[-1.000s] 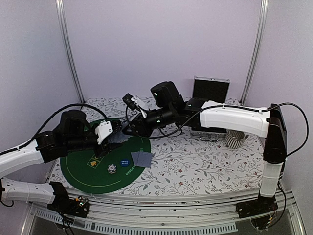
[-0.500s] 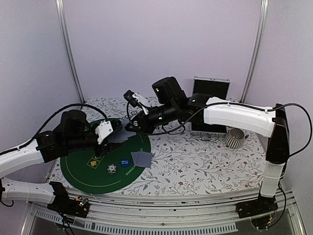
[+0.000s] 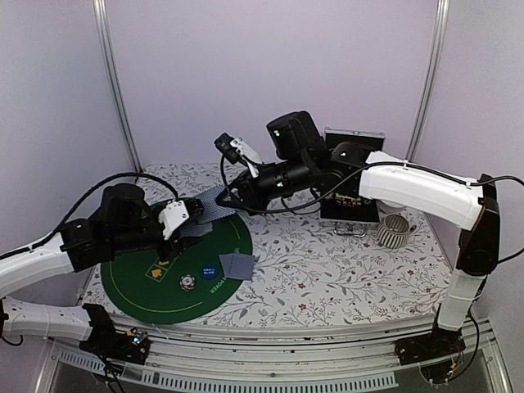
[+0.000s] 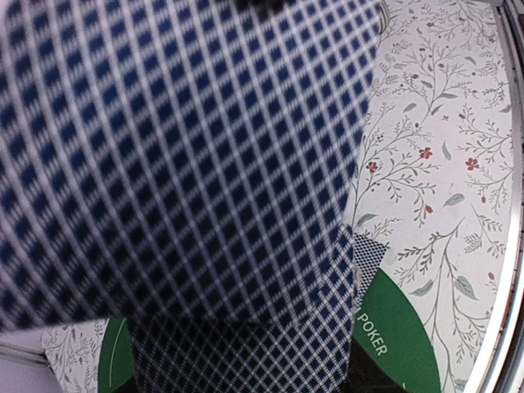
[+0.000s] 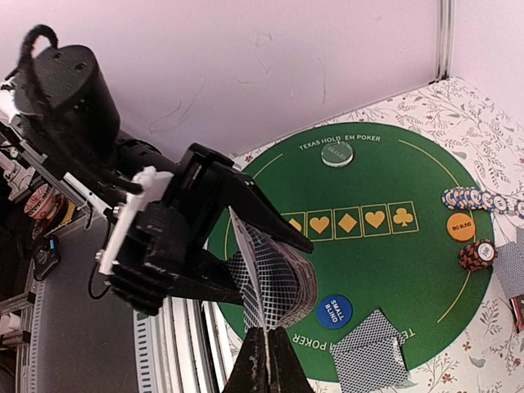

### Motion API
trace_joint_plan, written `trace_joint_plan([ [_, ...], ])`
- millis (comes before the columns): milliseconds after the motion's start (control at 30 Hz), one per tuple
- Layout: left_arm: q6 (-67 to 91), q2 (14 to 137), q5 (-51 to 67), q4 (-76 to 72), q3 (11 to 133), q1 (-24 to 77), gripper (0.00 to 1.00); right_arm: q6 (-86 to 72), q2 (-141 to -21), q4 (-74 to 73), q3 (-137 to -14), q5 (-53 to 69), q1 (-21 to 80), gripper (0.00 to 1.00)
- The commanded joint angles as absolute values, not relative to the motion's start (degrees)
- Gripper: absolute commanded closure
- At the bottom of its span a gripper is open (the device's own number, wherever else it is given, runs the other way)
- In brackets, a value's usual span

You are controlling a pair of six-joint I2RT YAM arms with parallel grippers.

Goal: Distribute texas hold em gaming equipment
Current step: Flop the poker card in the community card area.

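Observation:
My left gripper (image 3: pixel 185 219) hovers over the back of the green poker mat (image 3: pixel 155 295), shut on a bowed deck of grey-blue-backed playing cards (image 5: pixel 296 286). My right gripper (image 5: pixel 266 348) is shut on the edge of one card (image 5: pixel 246 250), lifted off that deck. That card (image 4: pixel 180 155) fills the left wrist view and hides the left fingers there. Two cards (image 3: pixel 237 264) lie face down on the mat's right edge. The blue disc (image 5: pixel 334 311), an orange disc (image 5: pixel 461 226), a row of striped chips (image 5: pixel 479 199) and one single chip (image 3: pixel 187 282) rest on the mat.
The silver-and-black case (image 3: pixel 352 151) stands open at the back right, with a ribbed cup (image 3: pixel 395 231) in front of it on the floral cloth. A pale round disc (image 5: pixel 336 153) sits near the mat's printed edge. More cards (image 5: pixel 512 266) lie at the mat's side.
My right gripper has shut on a card at the deck and pulled up and to the right, drawing the card away. The left arm with the deck has stayed put.

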State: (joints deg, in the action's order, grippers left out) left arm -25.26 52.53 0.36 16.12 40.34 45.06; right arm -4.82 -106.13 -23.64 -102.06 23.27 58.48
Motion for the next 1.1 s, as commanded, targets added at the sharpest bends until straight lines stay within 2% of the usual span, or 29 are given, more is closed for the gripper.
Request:
trace_joint_plan([
  [0,-23.8,52.7,-2.4,14.1,40.7,43.6,0.51,-4.0,-102.3,-22.5,-103.8,23.7,58.1,0.98],
  [267,-19.7,53.2,-9.2,13.5,42.1,39.4,0.52,-6.7,-100.8,-17.7,-102.3,20.7,56.3,0.98],
  [433,-16.0,52.4,-13.5,12.7,42.9,32.5,0.52,2.8,-102.5,-10.6,-97.2,16.4,56.8,0.98],
  [500,-14.8,51.2,-13.3,11.9,42.8,28.9,0.51,8.2,-105.4,-10.3,-98.4,15.3,57.8,0.98],
  [733,-13.5,48.4,-11.4,9.9,41.3,21.6,0.50,42.0,-120.5,-5.8,-104.5,10.6,64.8,0.98],
  [967,-13.2,48.2,-10.9,9.2,41.1,18.5,0.50,53.8,-138.5,4.6,-114.7,6.9,68.0,0.98],
  [1067,-13.2,48.5,-9.5,9.2,41.0,18.2,0.50,57.5,-147.4,6.8,-124.6,1.6,70.1,0.98],
])
